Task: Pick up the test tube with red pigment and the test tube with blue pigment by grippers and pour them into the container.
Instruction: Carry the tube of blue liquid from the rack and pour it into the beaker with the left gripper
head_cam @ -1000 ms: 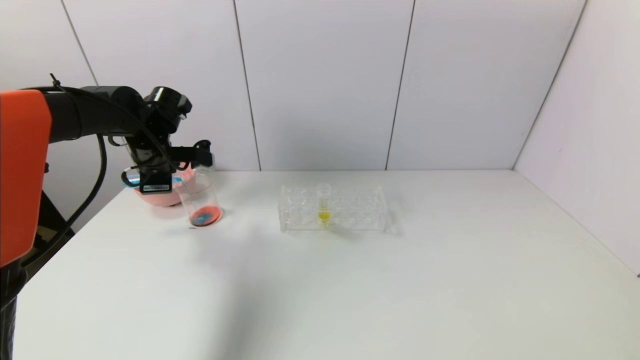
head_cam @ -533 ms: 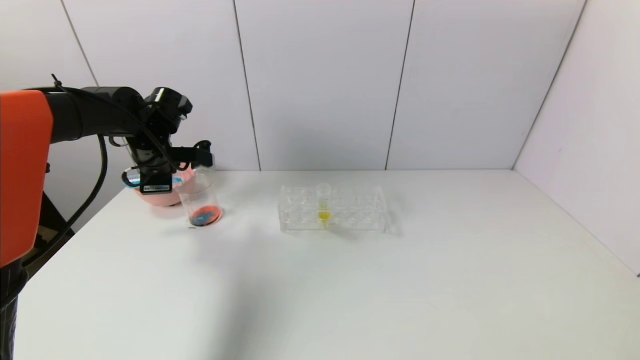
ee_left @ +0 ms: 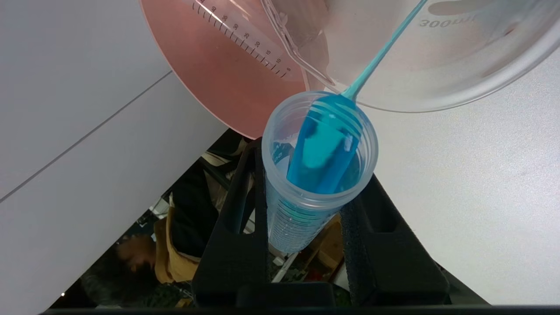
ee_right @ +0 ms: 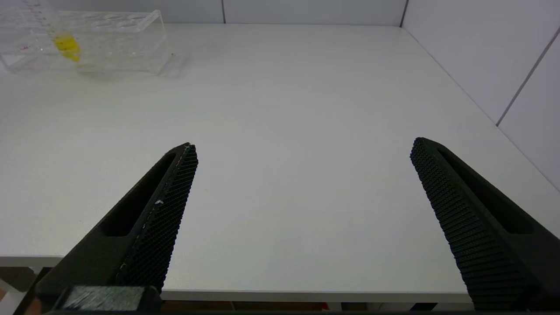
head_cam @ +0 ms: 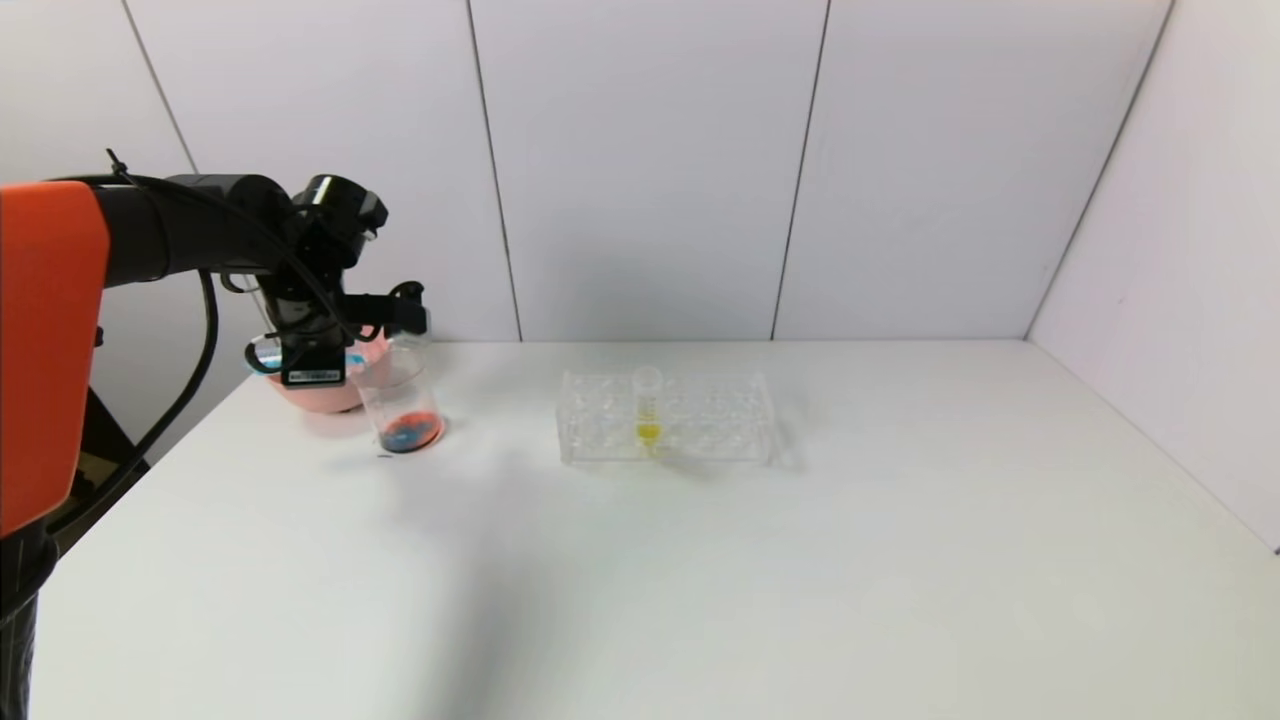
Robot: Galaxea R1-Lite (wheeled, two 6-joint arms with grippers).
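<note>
The test tube with blue pigment [ee_left: 318,175], its lower end hidden between black fingers [ee_left: 236,245], sends a thin blue stream into the container [head_cam: 402,405] beside the pink bowl [head_cam: 320,395], clamped tightly by the left gripper [ee_left: 306,245], while the right gripper [ee_right: 302,192] gapes wide, empty.

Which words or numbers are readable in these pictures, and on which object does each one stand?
"300m", the last letter cut off: on the wall of the container.
A scale with small numbers such as "50", "30", "20", "15": on a clear tube lying in the pink bowl; hard to read surely.
White label on the left gripper: too small to read.
Fine marks on the test tube with blue pigment: not readable.
</note>
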